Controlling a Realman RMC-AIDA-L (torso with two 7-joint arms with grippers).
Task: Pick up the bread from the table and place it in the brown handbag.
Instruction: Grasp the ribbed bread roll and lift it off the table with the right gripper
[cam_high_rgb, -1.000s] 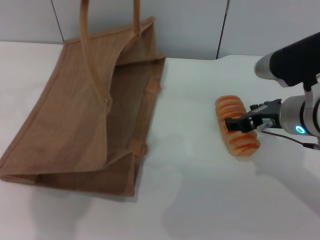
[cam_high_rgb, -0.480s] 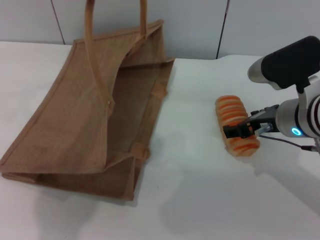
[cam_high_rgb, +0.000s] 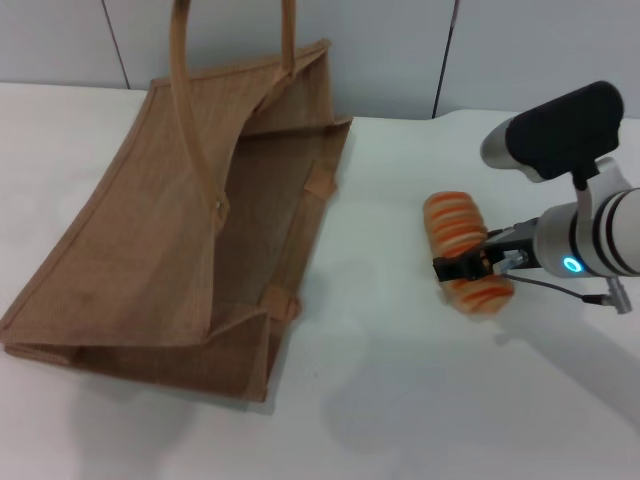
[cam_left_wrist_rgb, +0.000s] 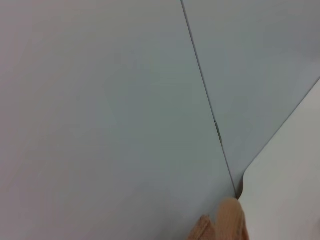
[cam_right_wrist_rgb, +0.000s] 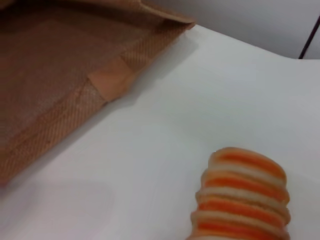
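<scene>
Right hand (cam_high_rgb: 468, 268) is open across the bread (cam_high_rgb: 466, 252), dark fingers (cam_high_rgb: 452, 269) straddling it around the loaf's middle. Bread sits at the hand's tip, either on the white worktop (cam_high_rgb: 400, 400) or barely off it, can't tell which; its long axis runs crosswise to the hand. Brown handbag (cam_high_rgb: 180, 230) is well away from the hand, on the far side of the bread, lying slumped on the worktop with its mouth open toward the bread and handles (cam_high_rgb: 183, 60) standing up. Right wrist view: bread's near end (cam_right_wrist_rgb: 242, 200) close in, bag's open edge (cam_right_wrist_rgb: 107, 80) beyond it, bare worktop between. Left hand isn't visible; its wrist view shows only grey wall panels (cam_left_wrist_rgb: 100, 100), some white worktop and a bit of bag handle (cam_left_wrist_rgb: 227, 222).
</scene>
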